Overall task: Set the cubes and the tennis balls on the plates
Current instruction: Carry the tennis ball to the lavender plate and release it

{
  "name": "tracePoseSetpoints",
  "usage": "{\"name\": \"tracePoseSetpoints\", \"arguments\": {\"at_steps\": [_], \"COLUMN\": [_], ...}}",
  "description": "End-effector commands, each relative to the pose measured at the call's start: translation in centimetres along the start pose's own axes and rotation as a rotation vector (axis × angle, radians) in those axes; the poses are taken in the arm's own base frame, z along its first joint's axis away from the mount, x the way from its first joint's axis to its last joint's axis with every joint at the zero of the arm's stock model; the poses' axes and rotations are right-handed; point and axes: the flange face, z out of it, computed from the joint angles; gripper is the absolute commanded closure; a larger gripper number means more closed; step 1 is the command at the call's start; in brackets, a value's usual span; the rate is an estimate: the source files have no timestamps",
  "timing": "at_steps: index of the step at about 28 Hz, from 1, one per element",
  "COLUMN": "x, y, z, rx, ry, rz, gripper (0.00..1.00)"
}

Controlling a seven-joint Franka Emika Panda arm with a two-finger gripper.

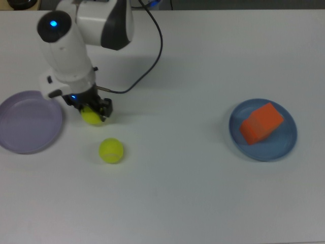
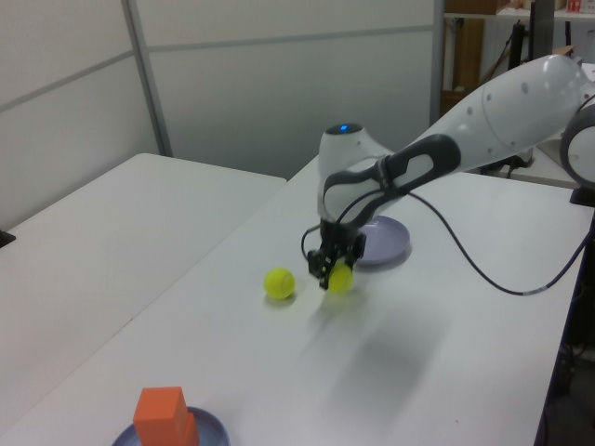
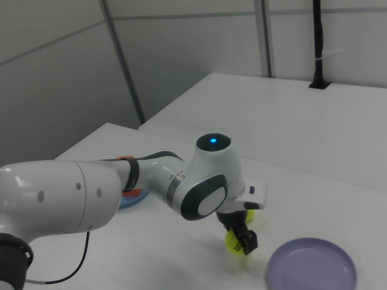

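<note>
Bright, even overhead light fills all three views. The white table point(image 1: 203, 193) shows only soft, faint shadows, one under the arm point(image 2: 483, 111). No glare. The picture stays slightly soft throughout, edges undistorted.
</note>
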Motion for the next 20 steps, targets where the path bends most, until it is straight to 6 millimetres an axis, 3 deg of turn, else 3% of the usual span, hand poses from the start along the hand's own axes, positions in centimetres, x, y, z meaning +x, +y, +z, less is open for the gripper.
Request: {"name": "tracePoseSetpoints", "arguments": {"at_steps": [1, 3, 7, 12, 14, 20], "x": [0.9, 1.5, 2.0, 3.4, 3.9, 4.1], "y": [5.5, 8.1, 9.4, 12.6, 13.1, 13.6], "z": [-4.8, -5.0, -3.3, -1.6, -0.6, -0.6], "rx": [0.012, 0.023, 0.017, -0.005, -0.011, -0.008], "ry": [0.018, 0.028, 0.018, 0.035, 0.031, 0.035], "rz": [0.063, 0.099, 0.105, 0.152, 0.157, 0.167], "gripper": [1.00, 1.00, 1.00, 1.00, 1.00, 1.00]}}
